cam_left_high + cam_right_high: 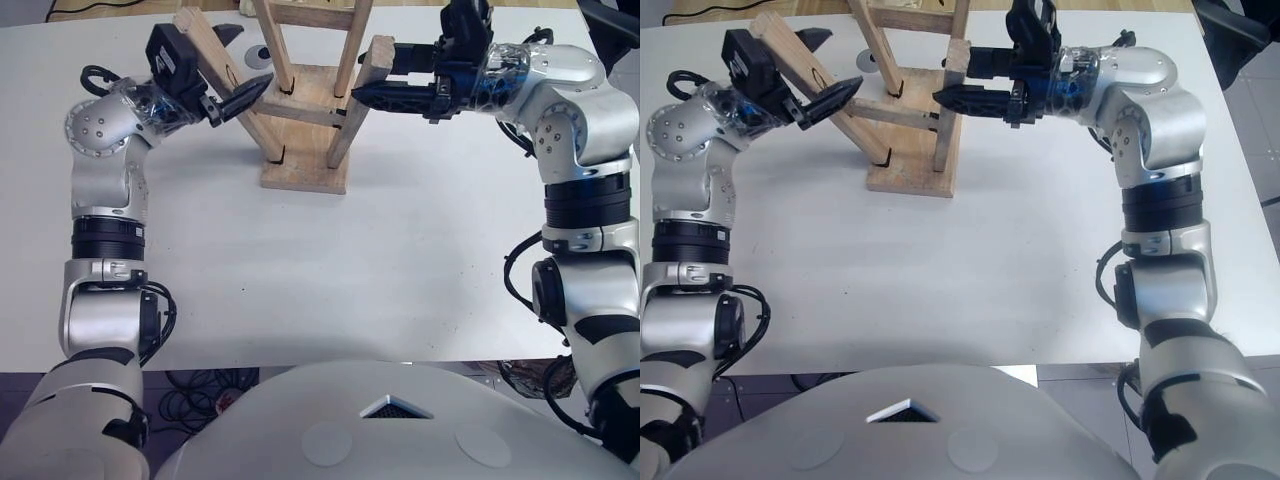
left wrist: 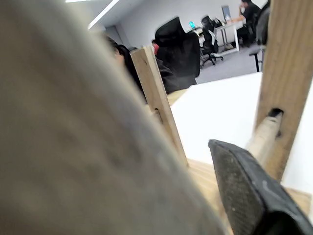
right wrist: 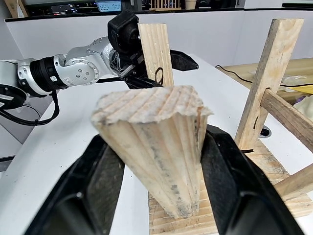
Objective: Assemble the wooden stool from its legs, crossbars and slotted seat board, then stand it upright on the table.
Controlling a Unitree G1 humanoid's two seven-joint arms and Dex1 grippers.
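The wooden stool stands upside down at the far middle of the table, its slotted seat board (image 1: 305, 178) flat on the surface and its legs pointing up. A crossbar (image 1: 300, 112) joins the two near legs, and another crossbar (image 1: 312, 15) links the two far legs. My left gripper (image 1: 233, 68) is open around the leaning near-left leg (image 1: 250, 118). My right gripper (image 1: 376, 73) is shut on the upper end of the near-right leg (image 1: 352, 125), whose end grain sits between the black fingers (image 3: 93, 181). One left finger (image 2: 249, 191) lies close to a crossbar end set in a leg (image 2: 286, 73).
The white table (image 1: 330, 290) has wide free room between the stool and its near edge. A small round black-and-white object (image 1: 262, 52) lies behind the stool. Beyond the table's far edge are office chairs (image 2: 178, 49) and desks.
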